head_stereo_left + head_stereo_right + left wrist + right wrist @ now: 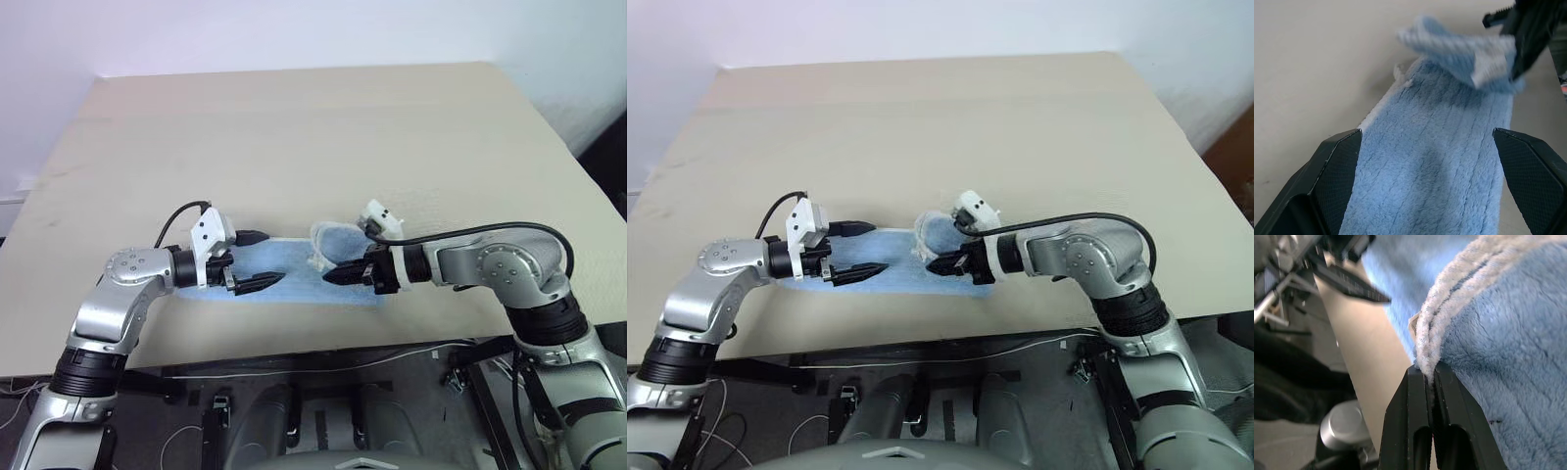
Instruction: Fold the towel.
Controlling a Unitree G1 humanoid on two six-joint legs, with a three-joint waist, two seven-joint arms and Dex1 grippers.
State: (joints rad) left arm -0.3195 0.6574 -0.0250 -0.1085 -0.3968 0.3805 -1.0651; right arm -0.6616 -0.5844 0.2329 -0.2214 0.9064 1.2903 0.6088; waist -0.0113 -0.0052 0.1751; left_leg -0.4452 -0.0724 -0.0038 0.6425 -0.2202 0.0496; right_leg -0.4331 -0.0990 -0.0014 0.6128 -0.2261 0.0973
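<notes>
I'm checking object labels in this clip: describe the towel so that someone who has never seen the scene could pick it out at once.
On the beige table, look at the near edge, between the two arms. The towel lies there as a long light blue terry strip with cream-white edging. Its right end is lifted and curled over, pinched in the right gripper, while the open left gripper hovers over the flat end.

Towel (1435, 171) between spread jaws — end lifted

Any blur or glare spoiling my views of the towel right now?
Left wrist view: the lifted end of the towel and the right gripper are smeared, the flat cloth fairly sharp. Right wrist view: the pinched cream edge is crisp, the left gripper soft. Eye views: even light, no glare on the table.
</notes>
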